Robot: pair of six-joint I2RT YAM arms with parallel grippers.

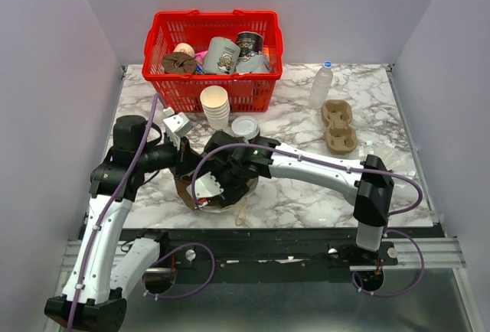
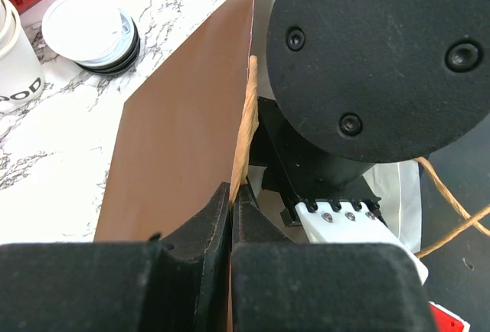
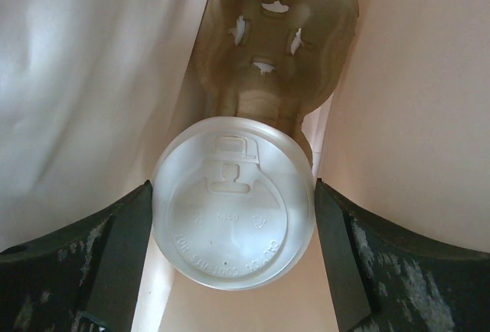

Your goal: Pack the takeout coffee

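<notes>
A: Lowering stage, I'd say: right jaws clamp the cup (image 3: pixel 233 221) by its sides, inside the bag (image 2: pixel 176 141), above a carrier (image 3: pixel 272 34).
B: Left jaws?
A: Closed, pinching the bag's rim. Next: seat it squarely in a socket, then release.
B: Count?
A: One lidded cup, one bag, two carriers, the second carrier (image 1: pixel 339 125) on the desk (image 1: pixel 383 110).

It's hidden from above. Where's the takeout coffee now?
In the right wrist view, the takeout coffee sits centre-frame, gripped by the right gripper inside the paper bag, above a cup carrier.
</notes>
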